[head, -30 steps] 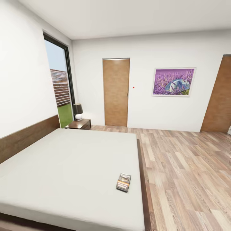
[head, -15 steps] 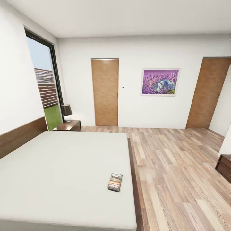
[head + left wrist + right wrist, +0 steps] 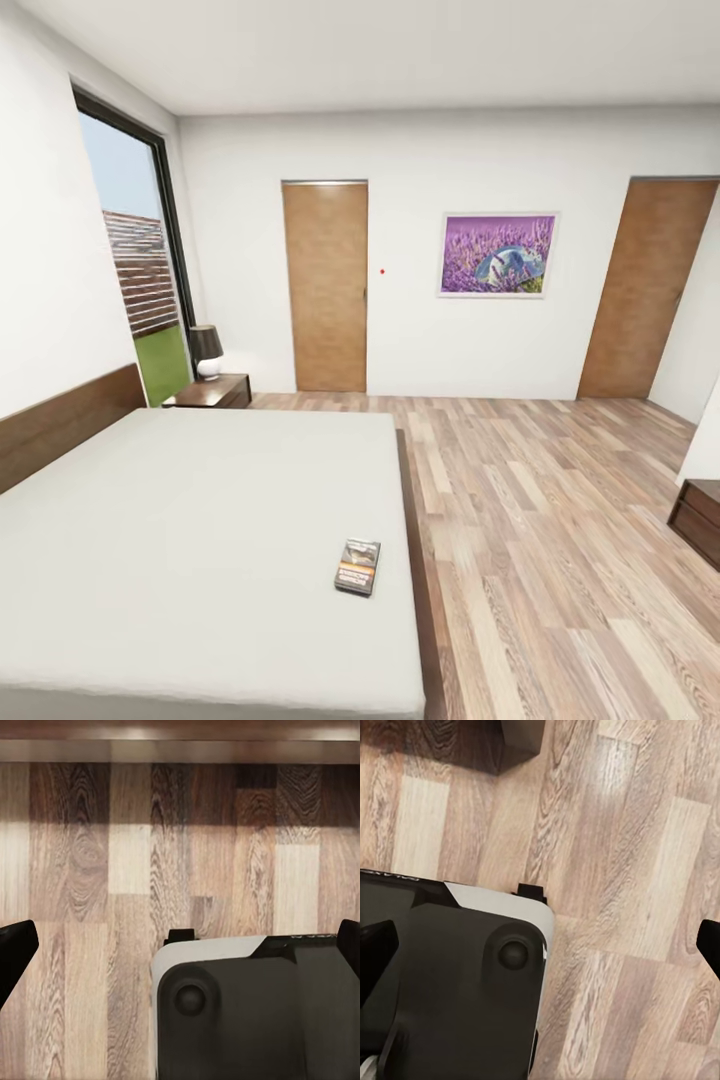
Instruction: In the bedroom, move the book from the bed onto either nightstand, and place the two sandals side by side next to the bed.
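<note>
Head view took in the bedroom with the robot standing at the long side of the bed (image 3: 200, 520), not yet reaching for anything. The book (image 3: 357, 567) lay flat on the white mattress at about 6 o'clock in that view, close to the bed's 3 o'clock edge and short of the wooden frame rail. The nightstand (image 3: 212, 391) sat at roughly 9 o'clock, beyond the far corner of the bed, with a dark-shaded lamp (image 3: 207, 350) on top. No sandals could be made out.

By my reading, the approach step was in hand: the base needed to close on the book's side of the bed before an arm could go out.

The plank floor (image 3: 560, 520) along 3 o'clock looked open, with a dark cabinet (image 3: 698, 520) at the far right edge to be skirted.

Both wrist views looked down on floorboards and the robot's own base; the left gripper (image 3: 180, 952) and the right gripper (image 3: 544, 952) each had their dark fingertips spread wide, holding nothing.
</note>
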